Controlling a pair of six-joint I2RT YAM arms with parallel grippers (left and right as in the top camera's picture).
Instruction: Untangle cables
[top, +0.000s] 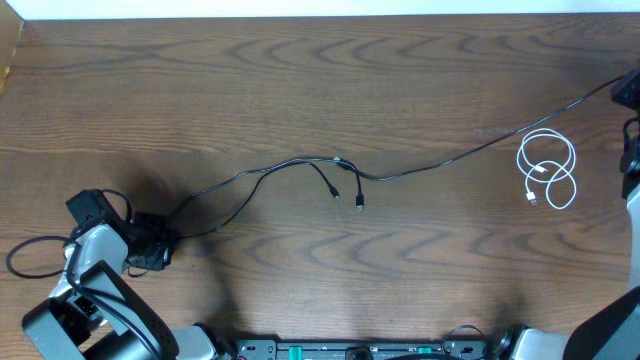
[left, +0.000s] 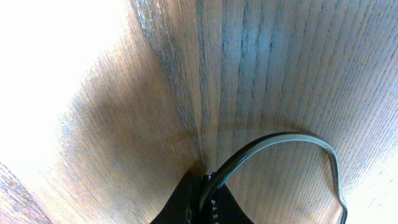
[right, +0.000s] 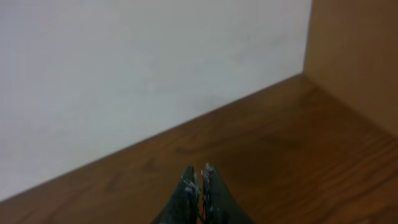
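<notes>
Thin black cables run from my left gripper up to a crossing near mid-table. Two plug ends lie just below that crossing. A longer black cable continues from there to the right edge. A white cable lies coiled on its own at the right. In the left wrist view my left gripper is shut on a black cable that arcs away to the right. My right gripper is shut on the longer black cable.
A thick black cord loops beside the left arm's wrist. The right arm stands at the table's right edge. A white wall and a wooden side panel bound the far corner.
</notes>
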